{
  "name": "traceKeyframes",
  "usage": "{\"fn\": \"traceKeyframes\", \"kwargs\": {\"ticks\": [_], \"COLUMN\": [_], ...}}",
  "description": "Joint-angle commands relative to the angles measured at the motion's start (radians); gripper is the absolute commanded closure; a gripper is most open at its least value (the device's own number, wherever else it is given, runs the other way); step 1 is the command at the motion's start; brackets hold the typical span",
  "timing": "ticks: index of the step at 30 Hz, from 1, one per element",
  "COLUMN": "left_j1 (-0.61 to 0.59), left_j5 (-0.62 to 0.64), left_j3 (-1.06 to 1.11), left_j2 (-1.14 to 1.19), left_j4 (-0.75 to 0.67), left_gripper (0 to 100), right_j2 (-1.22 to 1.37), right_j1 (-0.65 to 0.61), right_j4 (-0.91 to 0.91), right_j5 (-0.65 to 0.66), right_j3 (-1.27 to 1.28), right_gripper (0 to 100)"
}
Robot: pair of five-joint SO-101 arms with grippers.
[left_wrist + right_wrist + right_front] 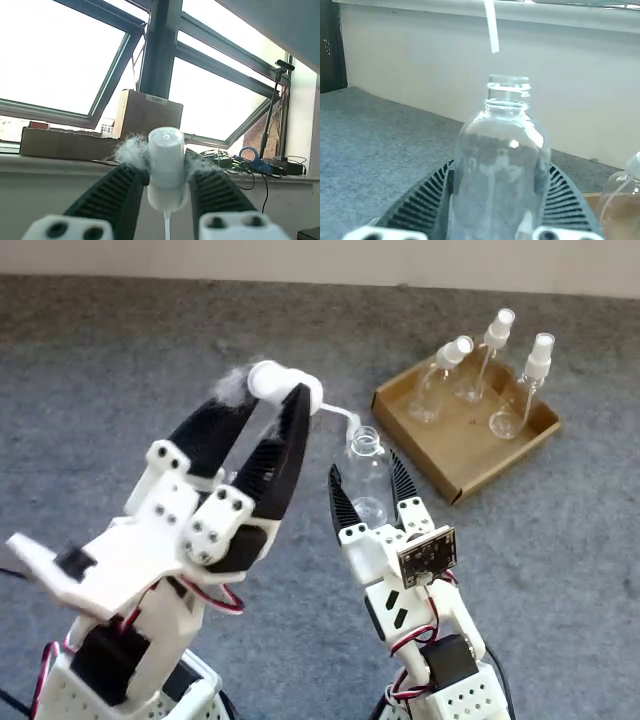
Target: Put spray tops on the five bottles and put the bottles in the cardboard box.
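While the right claw (368, 488) clamps the clear, uncapped bottle (366, 445) upright, just beside the cardboard box (440, 465), the left claw (275, 398) is clenched on a white spray top (283, 380) above it, apparently so the thin dip tube (345, 418) can line up with the open neck. The tube's tip hangs just over the mouth, not yet in. Three capped bottles (480, 365) already sit in the box.

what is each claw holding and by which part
Left claw holds a spray top by its white head; right claw holds an uncapped bottle by its body.
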Motion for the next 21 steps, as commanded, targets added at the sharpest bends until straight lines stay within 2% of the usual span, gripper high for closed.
{"fn": "traceKeyframes", "kwargs": {"ticks": [1,7,21], "left_j1": [-0.007,0.070,0.058], "left_j5": [-0.006,-0.008,-0.015], "left_j3": [-0.039,-0.033,-0.016], "left_j2": [-0.016,-0.007,0.002], "left_j4": [-0.015,-0.015,-0.017], "left_gripper": [97,97,97], "right_j2": [-0.018,-0.018,-0.018], "right_j1": [-0.007,-0.007,-0.007], "right_j4": [0.004,0.004,0.004], "right_j5": [0.008,0.008,0.008], "right_j3": [0.151,0.151,0.151], "right_gripper": [83.3,83.3,83.3]}}
